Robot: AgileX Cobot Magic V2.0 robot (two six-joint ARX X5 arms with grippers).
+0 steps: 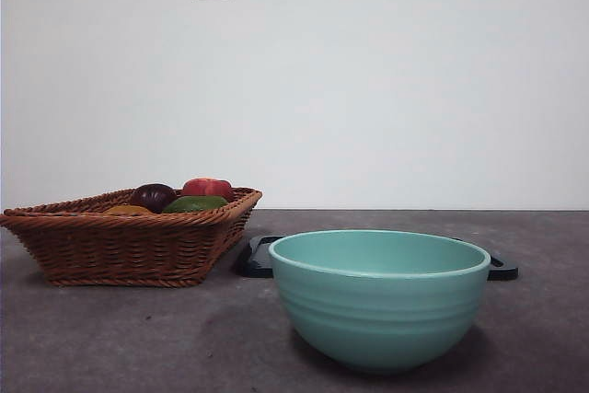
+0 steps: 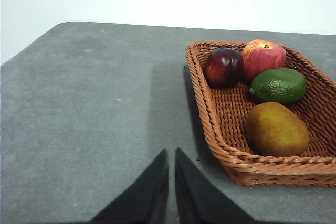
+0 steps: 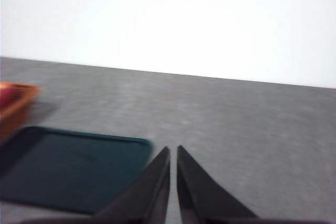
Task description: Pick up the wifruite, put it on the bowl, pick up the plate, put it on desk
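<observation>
- The wifruite (image 2: 276,129) lies in the basket (image 2: 210,108) beside the green fruit (image 2: 278,85).
- The bowl (image 1: 379,296) stands on the desk (image 1: 138,338), a dark plate (image 1: 256,257) behind it, not touching.
- Left gripper (image 2: 171,153) and right gripper (image 3: 173,150) hover, jaws together, holding nothing.

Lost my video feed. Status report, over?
Left gripper shut, empty, short of basket. Right gripper shut, empty, by plate. Wifruite lying in basket, bowl empty. Nothing blocking.
</observation>
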